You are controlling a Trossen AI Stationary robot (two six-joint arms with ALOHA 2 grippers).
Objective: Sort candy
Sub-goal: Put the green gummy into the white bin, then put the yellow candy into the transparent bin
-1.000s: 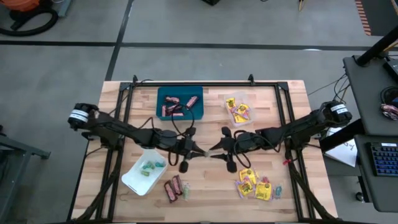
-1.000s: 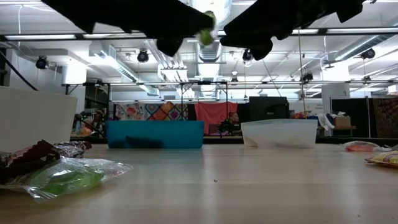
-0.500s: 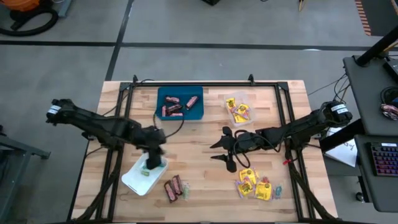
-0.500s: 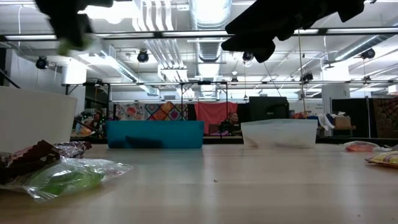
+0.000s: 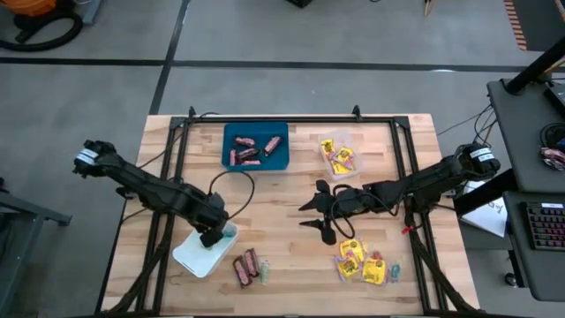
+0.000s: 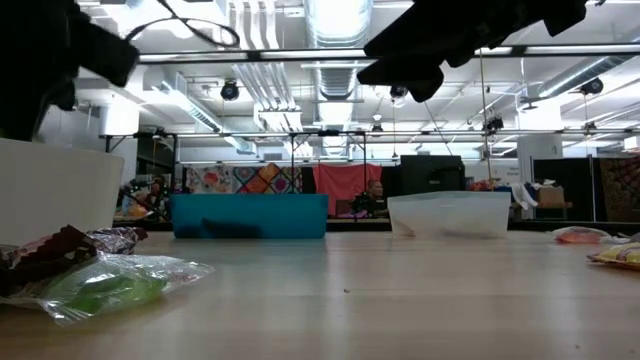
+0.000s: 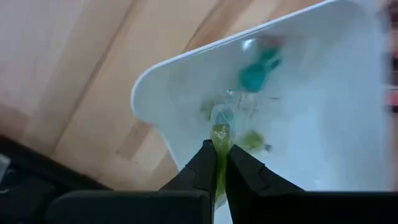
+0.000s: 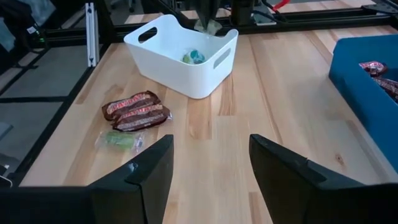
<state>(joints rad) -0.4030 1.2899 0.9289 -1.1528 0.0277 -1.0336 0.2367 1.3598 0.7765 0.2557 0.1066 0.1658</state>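
Grey concrete floor [image 5: 88, 88] surrounds the wooden table [image 5: 291, 190]; strip lights [image 6: 335, 20] line the ceiling.

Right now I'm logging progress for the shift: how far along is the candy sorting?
Partly done. Brown-red mini bars lie in the blue tray, yellow packets in the clear tray, pastel sweets in the white bin. In hand: the left gripper holds a green sweet over that bin; the right gripper waits open mid-table. Left: two loose bars, one green sweet, a yellow-packet pile.
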